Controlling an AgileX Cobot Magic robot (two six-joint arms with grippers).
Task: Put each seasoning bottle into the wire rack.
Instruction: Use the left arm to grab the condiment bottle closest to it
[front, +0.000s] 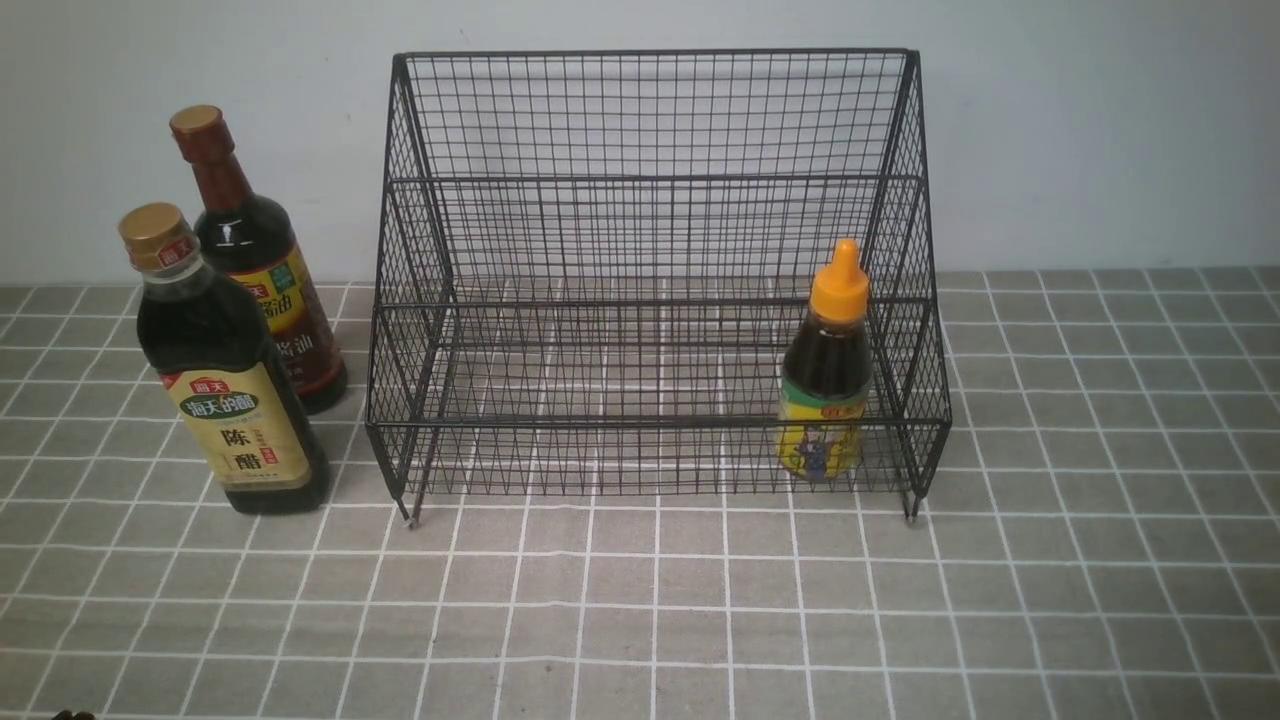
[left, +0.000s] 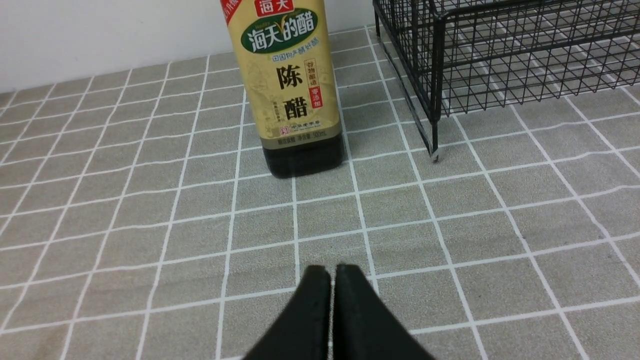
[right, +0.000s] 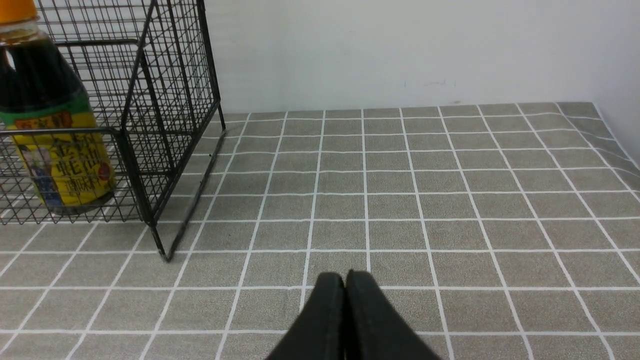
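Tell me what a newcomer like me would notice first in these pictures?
The big black wire rack fills the middle of the front view and draws the eye first. A small orange-capped squeeze bottle stands alone in its lowest tier, at the right end. Left of the rack, outside it, stand a gold-capped bottle and, behind it, a taller brown-capped bottle.

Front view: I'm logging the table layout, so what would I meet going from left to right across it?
The gold-capped bottle → brown-capped bottle, partly behind it → wire rack, with the squeeze bottle standing inside near its right end.
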